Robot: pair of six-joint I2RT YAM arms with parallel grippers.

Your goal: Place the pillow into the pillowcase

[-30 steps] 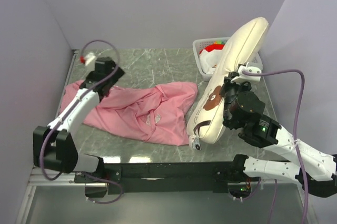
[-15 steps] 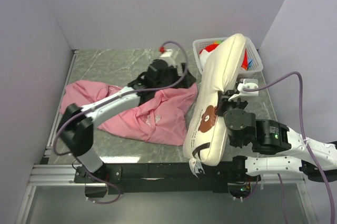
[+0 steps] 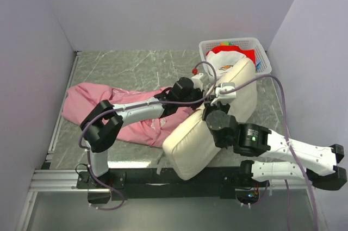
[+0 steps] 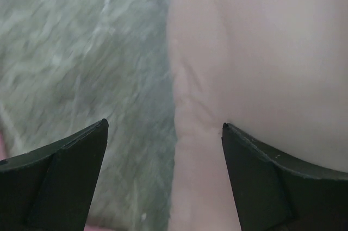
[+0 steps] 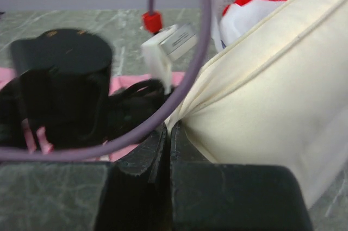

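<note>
The cream pillow (image 3: 198, 138) hangs slanted over the table, from the front middle up toward the basket. My right gripper (image 3: 211, 106) is shut on a fold of fabric at the pillow's (image 5: 272, 117) left edge, where its jaws (image 5: 169, 129) pinch together. My left gripper (image 3: 202, 89) reaches across from the left and is open. Its fingers (image 4: 65, 160) straddle the pillow's (image 4: 261, 51) edge well above the marble, holding nothing. The pink pillowcase (image 3: 103, 106) lies crumpled and flat on the left of the table, partly under my left arm.
A white basket (image 3: 261, 51) with a red and white item stands at the back right, just beyond the pillow. My left wrist and its purple cable (image 5: 185, 79) sit close in front of my right gripper. Purple walls close in the table.
The pillow has come down some and tilted, but still hangs from my right gripper. My left arm has swung from the far left across the pillowcase to the pillow's edge.
</note>
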